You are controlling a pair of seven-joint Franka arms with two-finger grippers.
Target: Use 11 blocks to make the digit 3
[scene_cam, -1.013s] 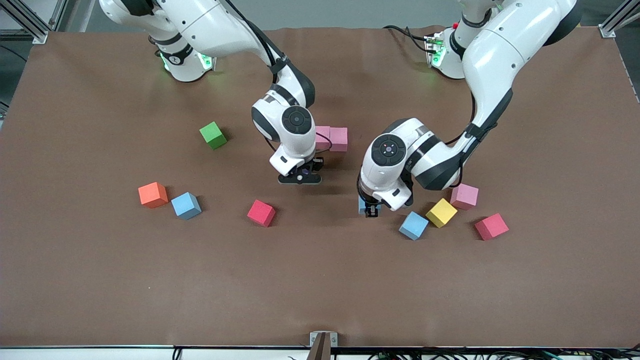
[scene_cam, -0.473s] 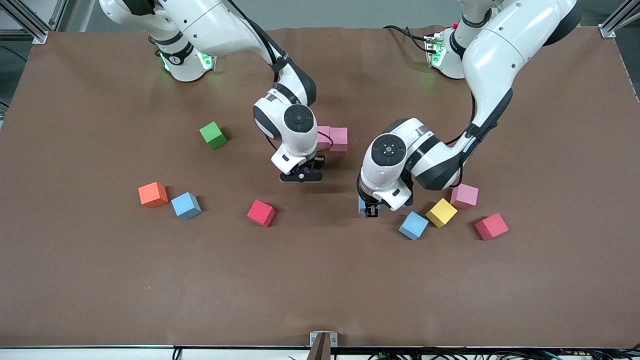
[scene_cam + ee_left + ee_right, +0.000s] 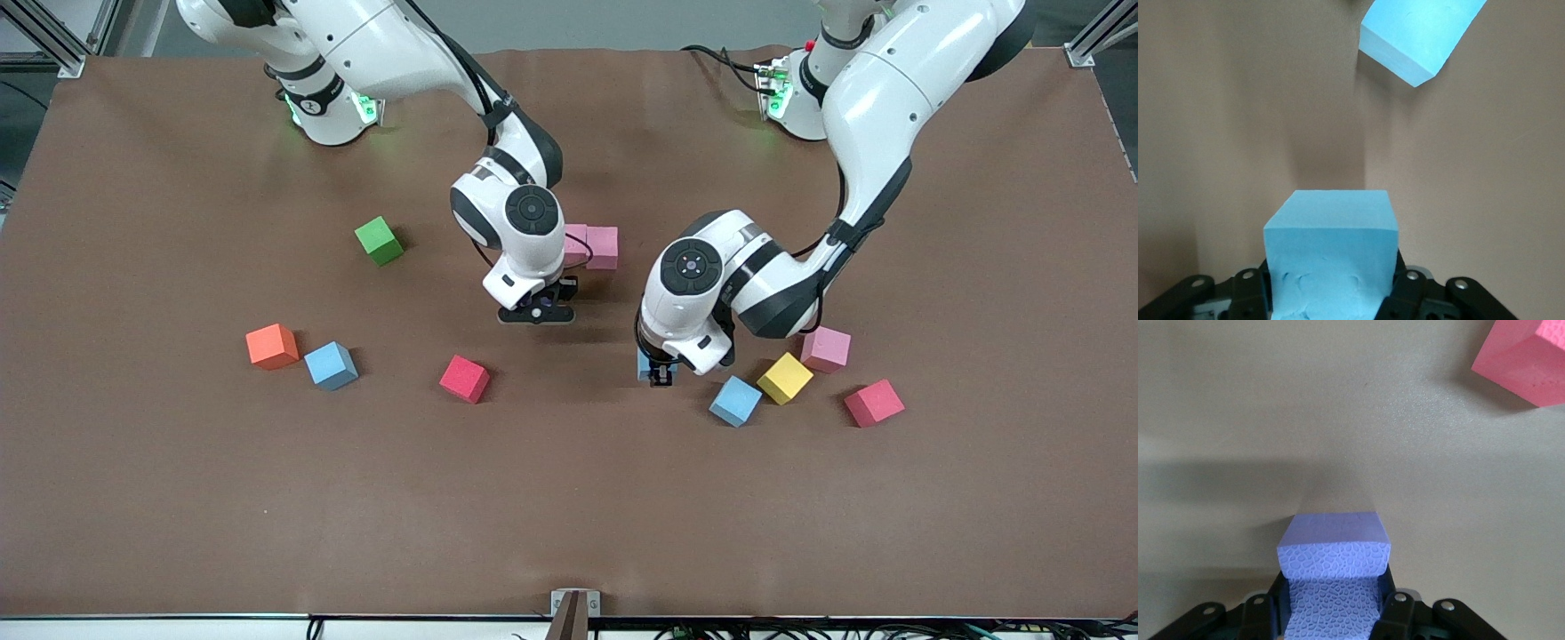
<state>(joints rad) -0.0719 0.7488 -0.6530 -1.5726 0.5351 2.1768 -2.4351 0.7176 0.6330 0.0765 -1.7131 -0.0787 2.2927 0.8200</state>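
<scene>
Your left gripper (image 3: 659, 377) is clamped on a light blue block (image 3: 1330, 257), low over the table (image 3: 569, 498) near its middle; in the front view only a sliver of that block shows beside the wrist. Your right gripper (image 3: 535, 313) grips a purple block (image 3: 1333, 570), raised above the table, with its shadow on the cloth below.

Against the frame a second ago, your right gripper has edged a little toward the pair of pink blocks (image 3: 590, 246); over the last half second it barely moves. Your left gripper has stayed where it was, and no loose block has shifted.

Working outward from the left gripper: a second light blue block (image 3: 735, 400) lies just beside it, then a yellow block (image 3: 785, 377), a single pink block (image 3: 825, 348) and a red block (image 3: 874, 402), all toward the left arm's end. The pink pair sits touching side by side, partly hidden by the right wrist. Toward the right arm's end lie another red block (image 3: 464, 379), a third light blue block (image 3: 331, 365), an orange cube (image 3: 271, 346) just beside it, and a green cube (image 3: 379, 240) farther from the front camera. You have no containers on the table.
</scene>
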